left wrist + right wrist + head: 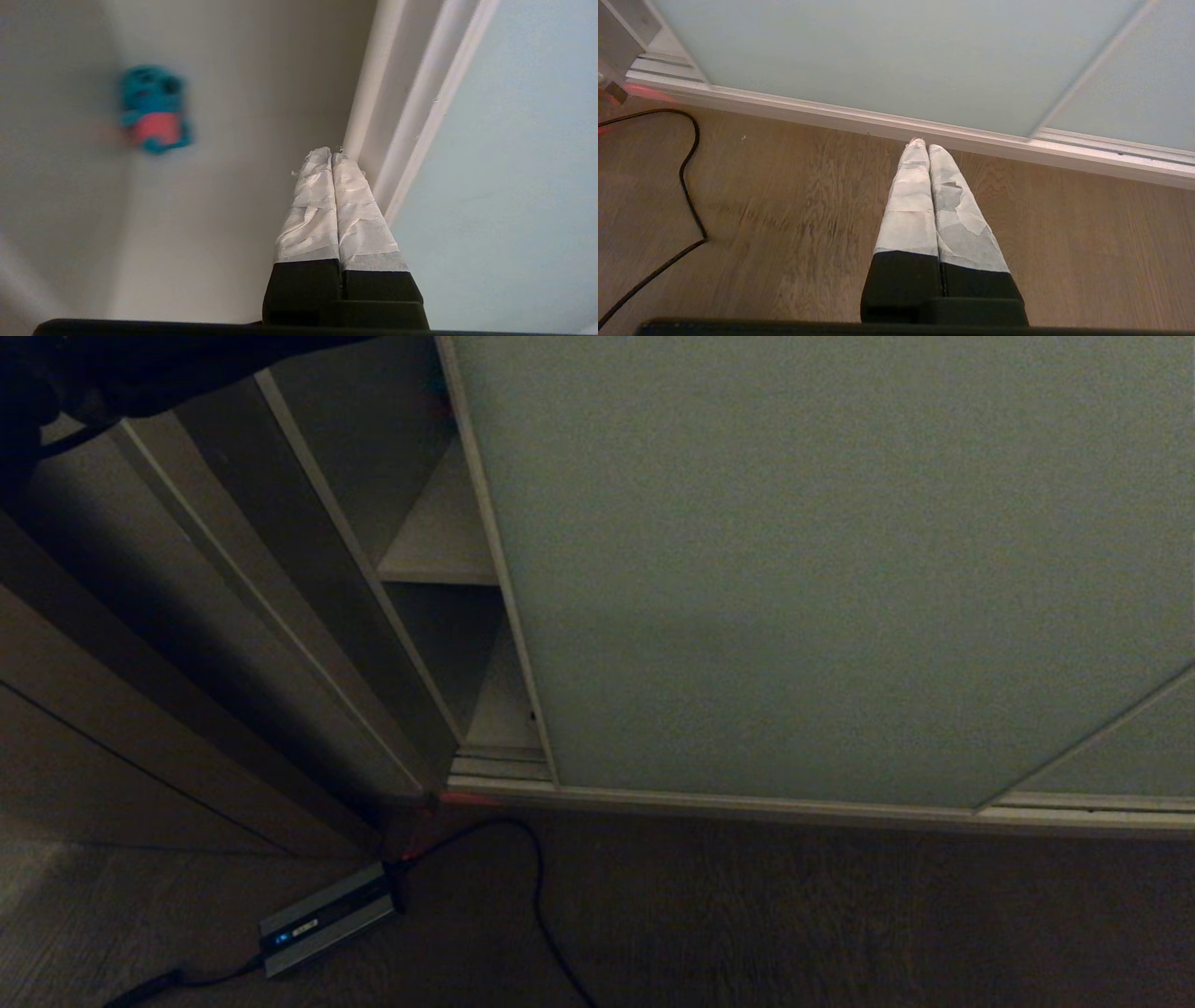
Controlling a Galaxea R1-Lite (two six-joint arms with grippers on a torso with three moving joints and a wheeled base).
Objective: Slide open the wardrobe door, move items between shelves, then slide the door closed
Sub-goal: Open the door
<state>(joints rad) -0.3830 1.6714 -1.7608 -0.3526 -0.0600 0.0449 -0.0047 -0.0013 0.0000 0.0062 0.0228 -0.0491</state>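
Head view: sliding wardrobe door [822,569] partly open; shelves [439,546] exposed in the gap at its left edge; silver box [322,919] on floor.
Left wrist view: left gripper [331,156], fingers pressed together, empty, beside door frame; blurred teal toy [154,109] inside.
Right wrist view: right gripper [923,145], fingers together, above wood floor [784,210].

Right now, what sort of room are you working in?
Most likely a bedroom or dressing area at home: a sliding wardrobe door on a floor track, off-white shelves showing in the gap beside it, a small teal plush toy inside, and wood-look flooring.
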